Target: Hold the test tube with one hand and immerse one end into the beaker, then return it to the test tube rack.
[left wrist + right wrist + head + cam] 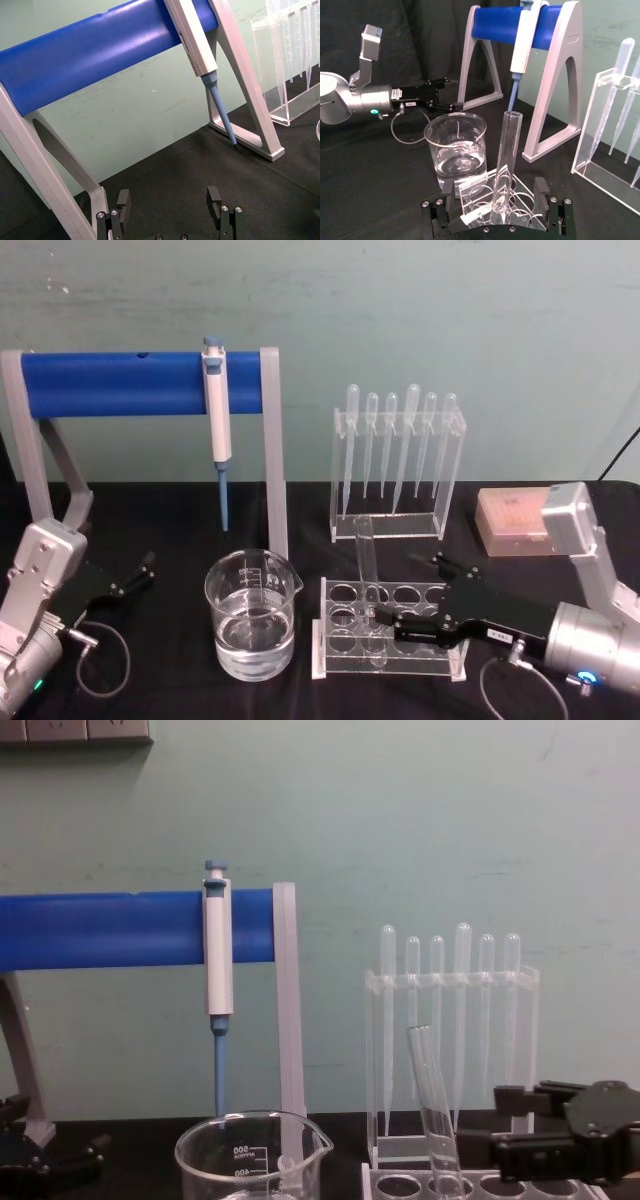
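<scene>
Tube (366, 570) is seated in the rack (420, 668), in a hole near the beaker end. It's tilted, mouth leaning toward the beaker (251, 615), and not lifted. The beaker sits just left of the rack, part full of clear liquid, nothing in it. Right gripper (385, 625) is low at the rack with jaws wide apart, both just right of the tube's lower half. There's a gap on both sides in the wrist view, so it has hold of nothing. My read: this is the grasp step, dip not started. Open jaws beside a racked tube could equally be a release; can't tell from this alone. If it's the pick-up, next move is to reach in and close squarely on the glass, gently since it's round and slick, then pull up along the tube's lean so it clears the hole without dragging the rack. After that, a short shift left over the beaker and down. Risk is the light acrylic rack tipping or sliding. Left gripper (140, 575) is parked far left by the blue stand (120, 383), jaws apart, empty.
</scene>
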### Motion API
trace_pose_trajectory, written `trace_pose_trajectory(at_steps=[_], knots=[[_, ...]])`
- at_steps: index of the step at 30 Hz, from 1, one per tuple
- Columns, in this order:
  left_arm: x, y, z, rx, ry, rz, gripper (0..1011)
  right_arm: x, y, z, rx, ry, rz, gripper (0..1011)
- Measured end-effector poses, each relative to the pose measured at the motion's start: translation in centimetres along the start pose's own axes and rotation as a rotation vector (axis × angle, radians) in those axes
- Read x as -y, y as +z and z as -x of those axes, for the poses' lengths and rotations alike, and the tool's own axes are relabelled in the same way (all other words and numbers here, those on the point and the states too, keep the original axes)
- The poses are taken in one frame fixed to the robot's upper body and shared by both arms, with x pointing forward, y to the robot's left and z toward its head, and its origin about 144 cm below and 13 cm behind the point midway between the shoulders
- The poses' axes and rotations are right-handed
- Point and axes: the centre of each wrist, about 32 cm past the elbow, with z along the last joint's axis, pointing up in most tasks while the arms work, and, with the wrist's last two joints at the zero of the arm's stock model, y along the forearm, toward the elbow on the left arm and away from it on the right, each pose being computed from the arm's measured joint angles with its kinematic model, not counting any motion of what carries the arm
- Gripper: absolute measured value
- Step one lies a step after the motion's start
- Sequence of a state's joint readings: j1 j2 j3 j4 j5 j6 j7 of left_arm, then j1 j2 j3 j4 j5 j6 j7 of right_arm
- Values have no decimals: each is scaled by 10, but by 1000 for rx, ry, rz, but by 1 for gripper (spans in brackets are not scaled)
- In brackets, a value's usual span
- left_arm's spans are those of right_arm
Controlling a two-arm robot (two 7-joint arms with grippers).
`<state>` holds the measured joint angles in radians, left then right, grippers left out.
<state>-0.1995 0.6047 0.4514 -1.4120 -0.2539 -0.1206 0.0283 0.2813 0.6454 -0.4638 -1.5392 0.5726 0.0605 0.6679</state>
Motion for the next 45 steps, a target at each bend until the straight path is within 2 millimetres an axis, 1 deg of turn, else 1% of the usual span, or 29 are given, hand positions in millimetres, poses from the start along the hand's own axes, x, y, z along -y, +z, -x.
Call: trace_pose_trajectory(at_steps=[11,17,29,33,45], knots=[[0,0,0,0,0,0,1000,-21,12,-14,8,22,50,1003],[0,0,0,0,0,0,1000,-32,15,-22,-19,23,63,1002],[0,0,0,0,0,0,1000,-51,24,-28,-21,36,81,1003],[0,0,0,0,0,0,1000,-54,25,-29,-12,37,85,1003],[0,0,0,0,0,0,1000,-52,25,-29,-13,35,84,1003]])
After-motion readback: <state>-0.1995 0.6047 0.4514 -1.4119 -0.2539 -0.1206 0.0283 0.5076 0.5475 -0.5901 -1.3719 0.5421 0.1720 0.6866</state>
